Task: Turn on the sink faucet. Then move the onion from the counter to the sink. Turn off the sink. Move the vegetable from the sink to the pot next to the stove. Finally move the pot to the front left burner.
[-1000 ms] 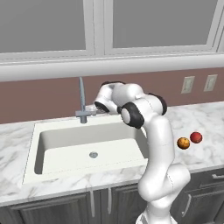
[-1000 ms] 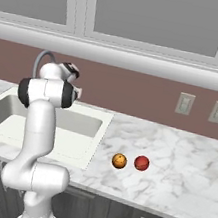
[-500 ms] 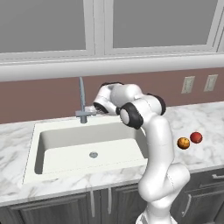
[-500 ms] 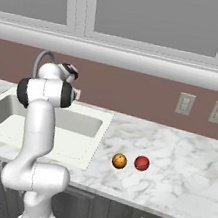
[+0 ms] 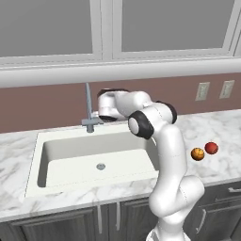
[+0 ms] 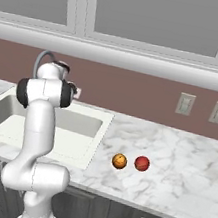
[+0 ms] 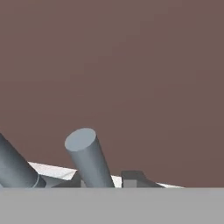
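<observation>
The sink faucet [image 5: 87, 101] rises as a thin gooseneck behind the sink [image 5: 56, 162]. My gripper [image 5: 98, 116] is at its base from the right, with the jaws shut or nearly so. In the hand view the grey lever [image 7: 89, 159] rises just ahead of my gripper [image 7: 103, 183], next to a dark fingertip [image 7: 133, 177]; I cannot tell whether it is pinched. No water shows at the spout. The onion [image 5: 212, 148] lies on the counter [image 5: 221, 132] far to the right, also seen from the other side as the onion [image 6: 142, 163]. The pot and stove are out of view.
An orange striped ball [image 5: 197, 154] lies touching distance left of the onion. The brown wall with two outlets [image 5: 203, 91] runs behind the counter. My arm arches over the sink's right rim [image 6: 90, 143]. Cabinet doors and drawers sit below the counter.
</observation>
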Available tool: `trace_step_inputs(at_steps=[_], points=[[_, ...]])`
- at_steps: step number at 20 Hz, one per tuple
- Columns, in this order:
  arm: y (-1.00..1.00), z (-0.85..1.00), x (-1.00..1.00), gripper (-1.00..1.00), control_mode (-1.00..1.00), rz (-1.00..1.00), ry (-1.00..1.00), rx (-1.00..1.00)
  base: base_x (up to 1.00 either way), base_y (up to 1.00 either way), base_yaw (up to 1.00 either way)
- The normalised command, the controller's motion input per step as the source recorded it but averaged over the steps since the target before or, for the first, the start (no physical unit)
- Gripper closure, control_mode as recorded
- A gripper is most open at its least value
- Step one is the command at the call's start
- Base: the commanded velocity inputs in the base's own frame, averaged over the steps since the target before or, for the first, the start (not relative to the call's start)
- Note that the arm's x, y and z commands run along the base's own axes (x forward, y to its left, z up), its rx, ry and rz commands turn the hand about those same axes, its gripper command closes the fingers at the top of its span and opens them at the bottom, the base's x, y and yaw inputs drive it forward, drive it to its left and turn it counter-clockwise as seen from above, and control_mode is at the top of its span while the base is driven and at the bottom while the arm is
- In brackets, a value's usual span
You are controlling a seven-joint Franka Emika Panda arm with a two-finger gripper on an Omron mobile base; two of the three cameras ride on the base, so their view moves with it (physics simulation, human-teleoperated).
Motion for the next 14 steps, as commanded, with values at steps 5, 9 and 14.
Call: trace_step_inputs(at_steps=[5, 9, 14], points=[[-0.58, -0.24, 0.00, 1.00, -1.00, -0.01, 0.23, 0.00, 0.00, 0.00, 0.00], [-0.61, -0.33, 0.00, 1.00, -1.00, 0.00, 0.21, 0.00, 0.00, 0.00, 0.00], [-0.60, -0.37, 0.00, 1.00, -1.00, 0.00, 0.18, 0.00, 0.00, 0.00, 0.00]])
